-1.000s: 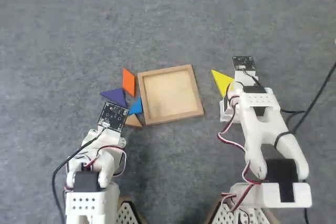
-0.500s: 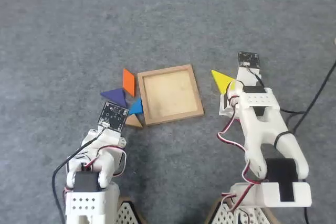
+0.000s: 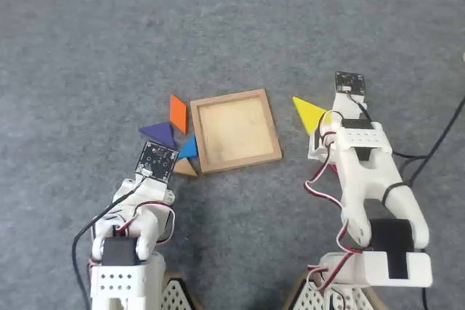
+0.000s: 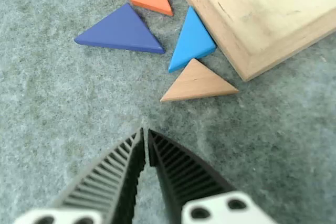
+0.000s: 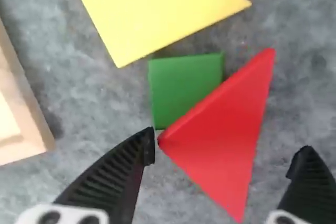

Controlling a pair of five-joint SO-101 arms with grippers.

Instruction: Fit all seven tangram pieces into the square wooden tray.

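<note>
The square wooden tray (image 3: 236, 130) lies mid-table with nothing in it. By its left side sit an orange piece (image 3: 178, 112), a navy triangle (image 3: 159, 133), a blue triangle (image 3: 189, 147) and a tan triangle (image 3: 184, 168). My left gripper (image 4: 145, 135) is shut just short of the tan triangle (image 4: 197, 82). On the tray's right lie a yellow triangle (image 5: 152, 9), a green square (image 5: 184, 87) and a red triangle (image 5: 226, 140). My right gripper (image 5: 226, 156) is open around the red triangle, one fingertip (image 5: 142, 148) at its corner.
Grey felt covers the table. The left arm (image 3: 149, 179) stands at the tray's near-left corner, the right arm (image 3: 356, 150) beside its right edge, with the yellow triangle (image 3: 308, 112) just past it. A black cable (image 3: 436, 143) trails at the far right.
The right arm has shifted slightly to the right and farther from the tray. The left arm and all the pieces stay where they were.
</note>
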